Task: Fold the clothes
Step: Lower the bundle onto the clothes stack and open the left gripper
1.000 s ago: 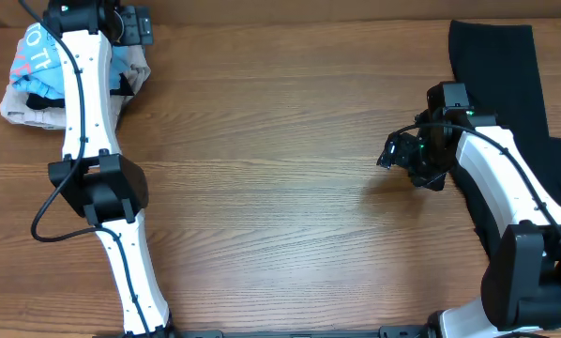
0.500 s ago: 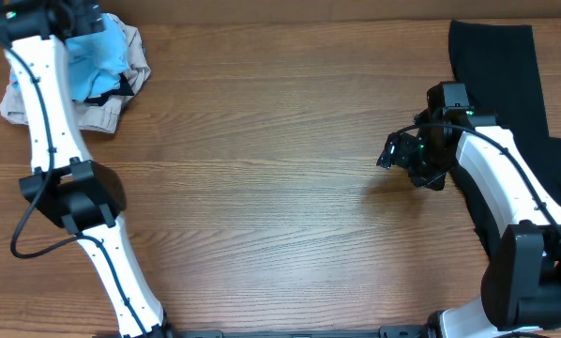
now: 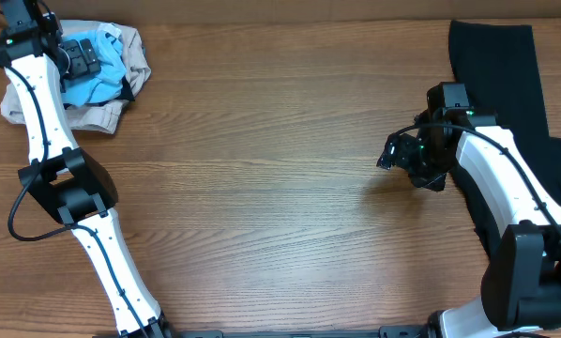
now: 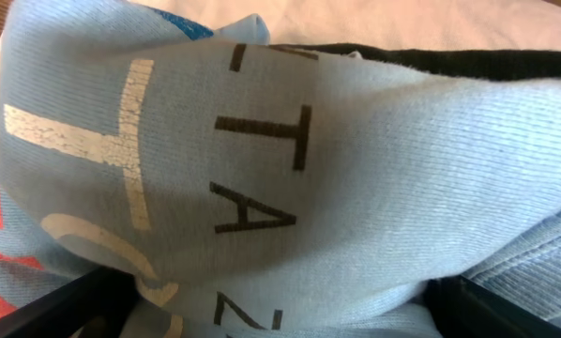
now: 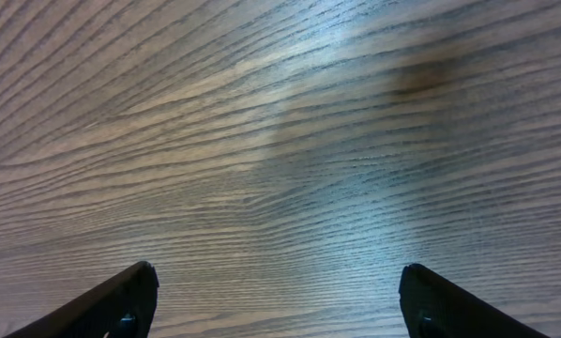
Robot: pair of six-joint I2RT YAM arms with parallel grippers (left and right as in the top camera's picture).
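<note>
The light blue T-shirt (image 3: 107,77) lies crumpled in a pile at the table's far left corner. In the left wrist view it fills the frame (image 4: 356,169), showing white, red and dark lettering. My left gripper (image 3: 79,58) is down on the pile, its fingers spread wide with a bulge of the T-shirt between them (image 4: 271,314). A long black garment (image 3: 506,84) lies flat along the right edge, partly under my right arm. My right gripper (image 3: 393,150) is open and empty over bare wood (image 5: 280,300), left of the black garment.
A beige garment (image 3: 98,115) and a strip of black fabric (image 3: 123,86) lie in the same pile under the T-shirt. The wooden table (image 3: 280,188) stretches between the two arms. The table's back edge (image 3: 280,21) runs just behind the pile.
My left arm has swung left and its gripper has come down onto the blue T-shirt in the pile. The right arm has not moved.
</note>
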